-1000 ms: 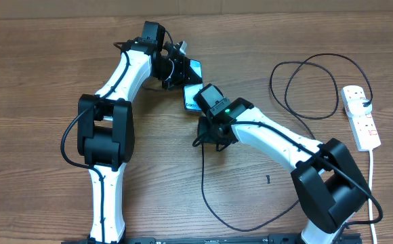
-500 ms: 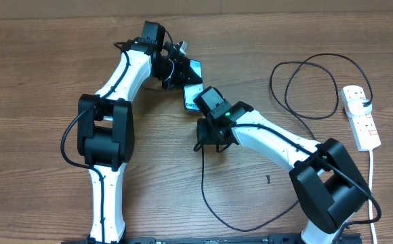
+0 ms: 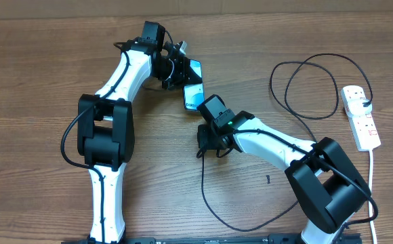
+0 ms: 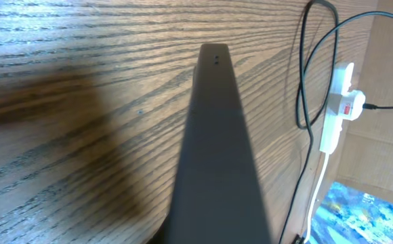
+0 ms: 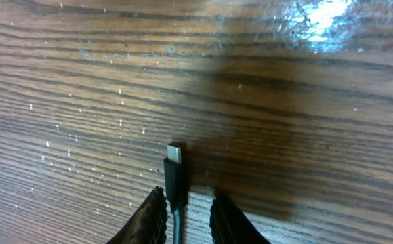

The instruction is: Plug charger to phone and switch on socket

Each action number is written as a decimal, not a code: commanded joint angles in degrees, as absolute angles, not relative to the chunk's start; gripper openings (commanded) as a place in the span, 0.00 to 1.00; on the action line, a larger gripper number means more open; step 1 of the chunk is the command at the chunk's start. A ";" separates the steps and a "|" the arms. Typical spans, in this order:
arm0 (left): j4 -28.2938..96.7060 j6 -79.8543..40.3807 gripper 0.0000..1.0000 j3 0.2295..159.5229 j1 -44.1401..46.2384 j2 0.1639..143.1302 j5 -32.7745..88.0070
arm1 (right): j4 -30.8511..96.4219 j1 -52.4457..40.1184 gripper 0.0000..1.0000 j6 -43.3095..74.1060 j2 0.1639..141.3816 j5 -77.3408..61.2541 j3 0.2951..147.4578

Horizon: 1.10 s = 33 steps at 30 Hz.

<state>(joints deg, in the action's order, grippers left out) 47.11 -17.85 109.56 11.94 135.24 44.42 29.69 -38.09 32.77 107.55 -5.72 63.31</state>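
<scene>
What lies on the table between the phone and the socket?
A loop of the charger cable; the overhead and left wrist views both show it.

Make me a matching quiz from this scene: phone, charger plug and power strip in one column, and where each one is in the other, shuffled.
Things:
1 phone
2 charger plug
3 power strip

Places:
A at the far right of the table
B lying between the fingers of the right gripper
C held in the left gripper

Pairs: 1-C, 2-B, 3-A
</scene>
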 commanded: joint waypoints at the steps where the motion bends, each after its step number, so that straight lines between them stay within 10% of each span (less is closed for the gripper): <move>1: 47.11 -16.69 0.04 110.72 11.55 134.45 44.40 | 28.40 -38.74 0.22 32.53 109.45 -6.11 62.96; 12: 47.29 -16.69 0.04 110.72 11.25 134.45 44.40 | 27.79 -40.12 0.04 32.67 112.12 -5.34 64.79; 33: 47.53 -16.69 0.04 110.72 11.16 134.45 44.51 | 36.97 -40.12 0.26 30.17 111.98 -6.68 69.08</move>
<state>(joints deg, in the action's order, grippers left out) 47.53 -17.85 109.56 11.84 135.24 43.62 36.23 -39.83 30.04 110.98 -5.96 68.66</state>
